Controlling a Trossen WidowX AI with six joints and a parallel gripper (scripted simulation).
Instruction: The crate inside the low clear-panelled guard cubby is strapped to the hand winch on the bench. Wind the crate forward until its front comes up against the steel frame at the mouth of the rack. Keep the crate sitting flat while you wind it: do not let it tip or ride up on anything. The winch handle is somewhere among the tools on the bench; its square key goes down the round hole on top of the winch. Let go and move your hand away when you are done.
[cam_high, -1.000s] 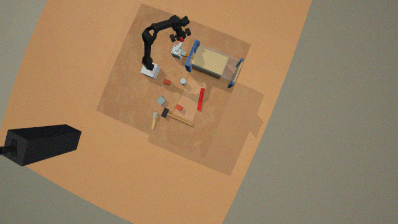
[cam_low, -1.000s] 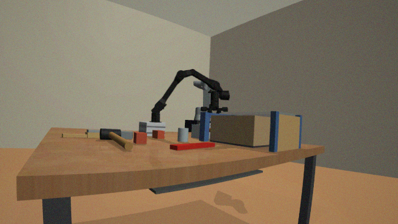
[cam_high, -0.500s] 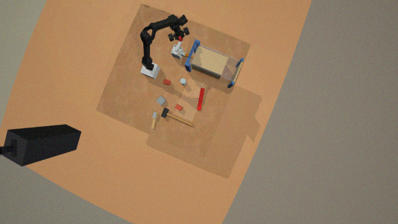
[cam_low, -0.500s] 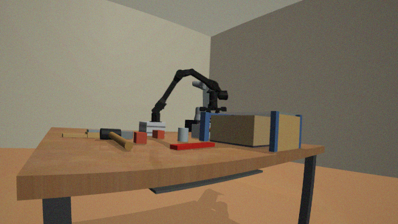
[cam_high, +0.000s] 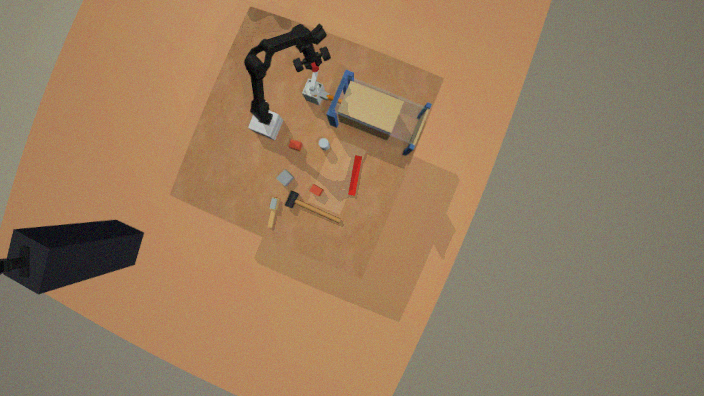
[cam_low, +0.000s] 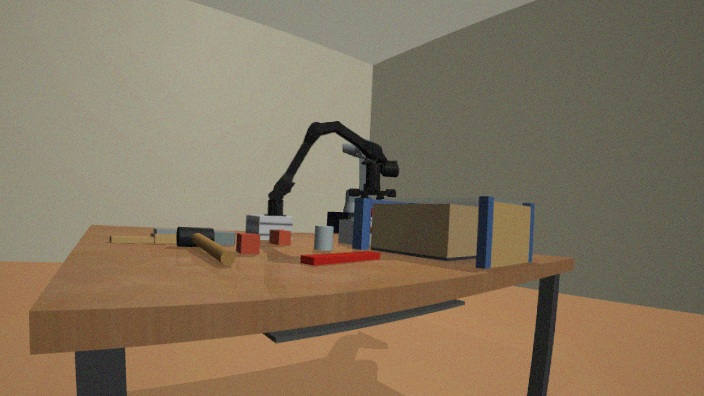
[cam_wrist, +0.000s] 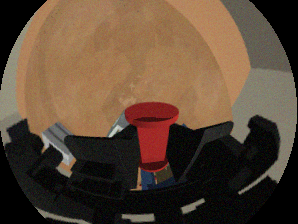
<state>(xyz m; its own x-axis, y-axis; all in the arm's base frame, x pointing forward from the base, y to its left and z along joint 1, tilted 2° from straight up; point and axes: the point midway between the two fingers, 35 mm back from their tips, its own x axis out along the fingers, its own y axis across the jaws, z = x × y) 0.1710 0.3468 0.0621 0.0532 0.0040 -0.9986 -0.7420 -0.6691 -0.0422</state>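
My gripper (cam_high: 314, 65) (cam_low: 372, 197) is shut on the red knob (cam_wrist: 152, 142) of the winch handle. The handle's white arm (cam_high: 314, 78) runs from the knob to the top of the grey winch (cam_high: 309, 96) (cam_low: 346, 232); the square key is hidden. An orange strap (cam_high: 331, 98) leads from the winch toward the rack. The tan crate (cam_high: 375, 107) (cam_low: 410, 227) lies flat under the clear panels, its front close behind the blue frame (cam_high: 341, 97) (cam_low: 361, 227). Whether they touch cannot be told.
A pale cylinder (cam_high: 324, 144) (cam_low: 324, 238), a red bar (cam_high: 355, 175) (cam_low: 340, 258), two red blocks (cam_high: 295, 145) (cam_high: 316, 190), a grey block (cam_high: 285, 177), a black-headed mallet (cam_high: 292, 199) and a small wooden-handled tool (cam_high: 272, 215) lie on the bench. A grey post stands behind the arm.
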